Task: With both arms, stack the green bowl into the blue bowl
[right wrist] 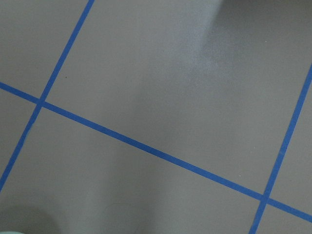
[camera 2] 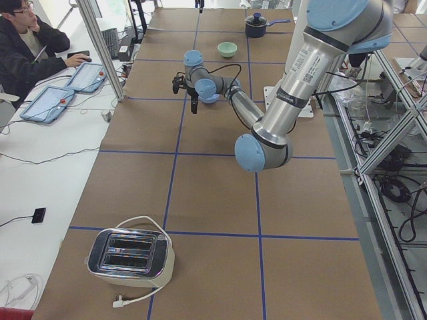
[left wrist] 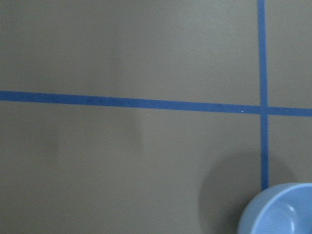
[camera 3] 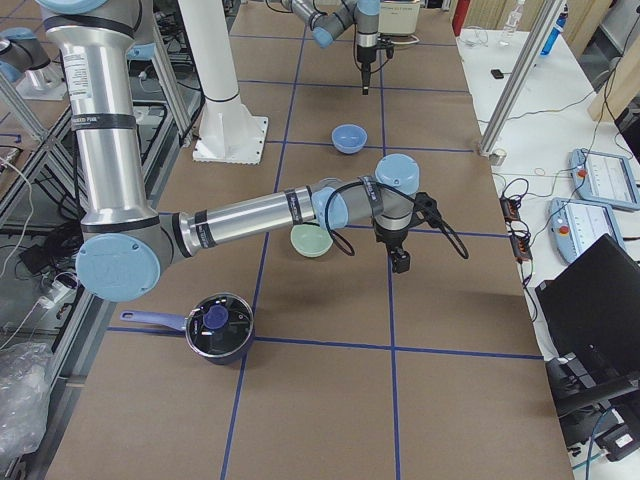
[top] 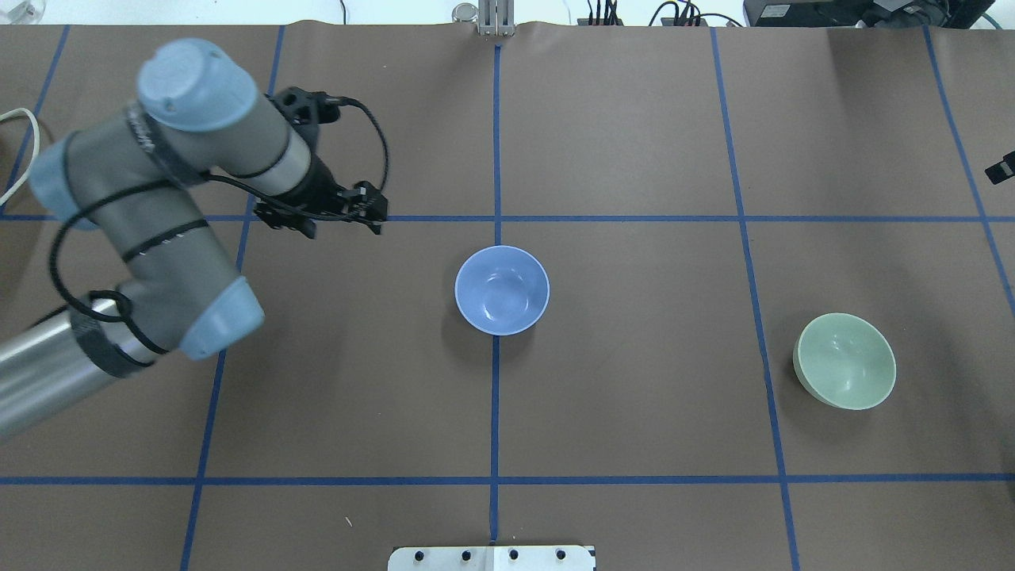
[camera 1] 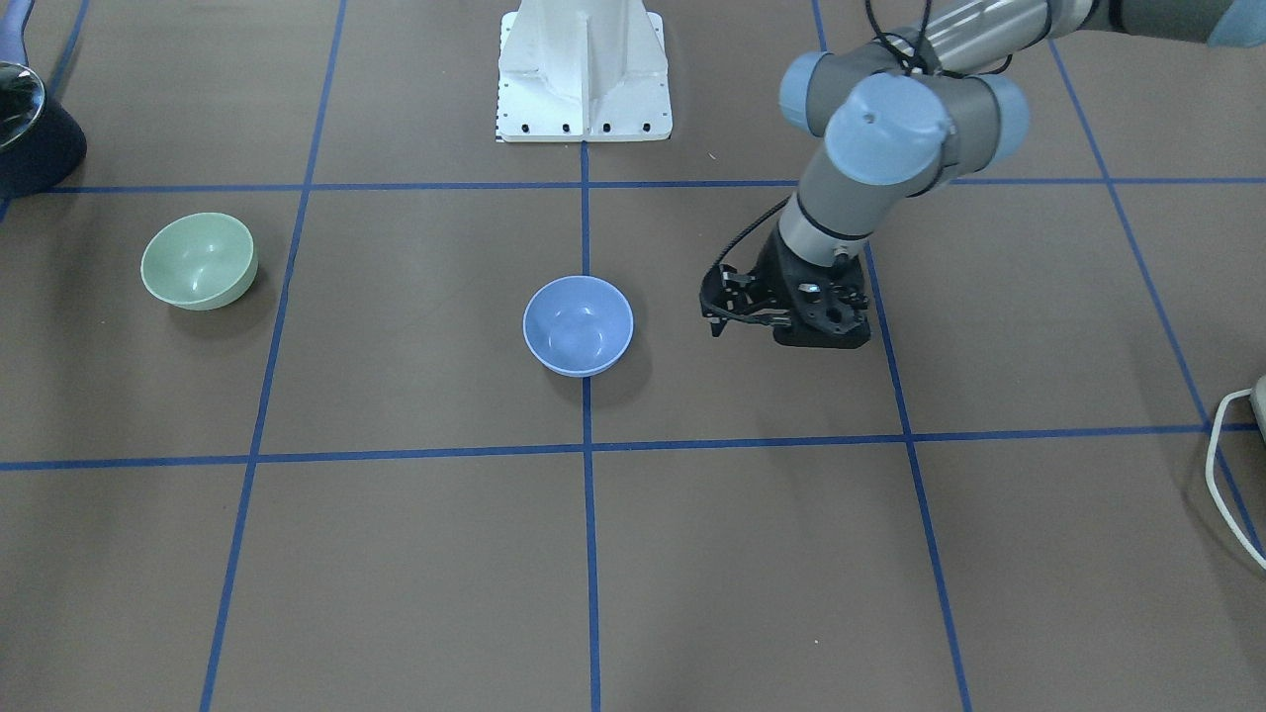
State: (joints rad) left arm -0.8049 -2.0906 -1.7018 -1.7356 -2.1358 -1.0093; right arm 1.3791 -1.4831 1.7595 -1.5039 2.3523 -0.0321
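Bowls stand apart on the surface (top: 634, 396): green bowl (top: 845, 361) at four o'clock of blue bowl (top: 501, 290), seen overhead. Left end effector (top: 341, 230) hangs spread at ten o'clock; right end effector (camera 3: 400, 262), cannot tell.

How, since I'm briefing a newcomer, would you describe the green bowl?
From overhead, start at the brown, blue-taped table. Right of the central blue bowl, past a tape line, sits the green bowl: pale mint, not periwinkle.
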